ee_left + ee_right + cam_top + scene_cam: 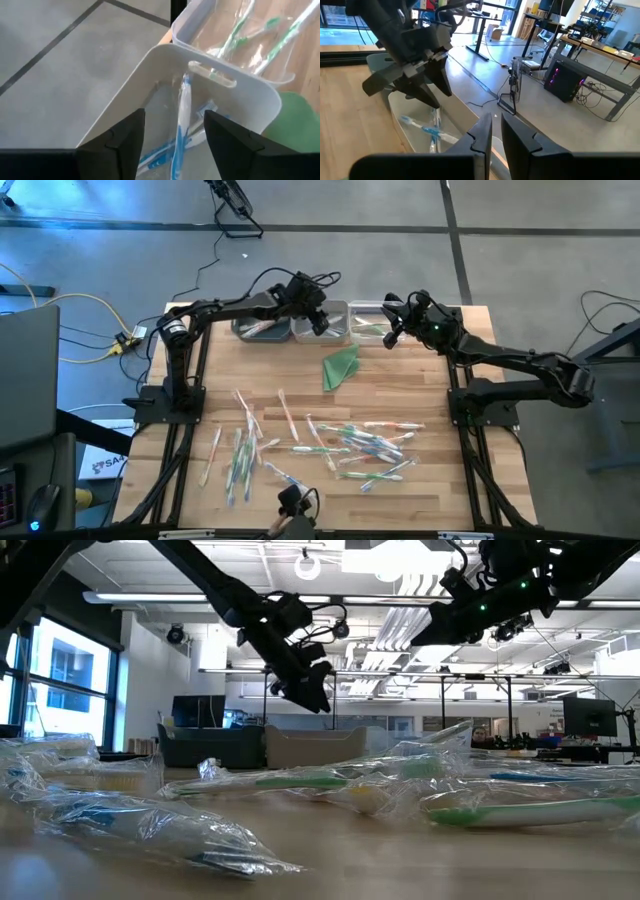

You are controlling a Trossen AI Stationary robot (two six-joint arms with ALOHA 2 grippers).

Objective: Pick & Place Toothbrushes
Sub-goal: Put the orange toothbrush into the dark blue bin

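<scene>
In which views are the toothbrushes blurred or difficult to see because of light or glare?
Low view: the nearest wrapped toothbrushes are out of focus, and bright ceiling lights glare behind them. High view: the scattered toothbrushes are small but evenly lit. Left wrist view: the blue toothbrush between the left pincer fingers looks slightly smeared.

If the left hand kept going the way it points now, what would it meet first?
Most likely the blue toothbrush standing between the open fingers of the left hand, then the floor of the white bin holding it. Depth is hard to judge.
</scene>
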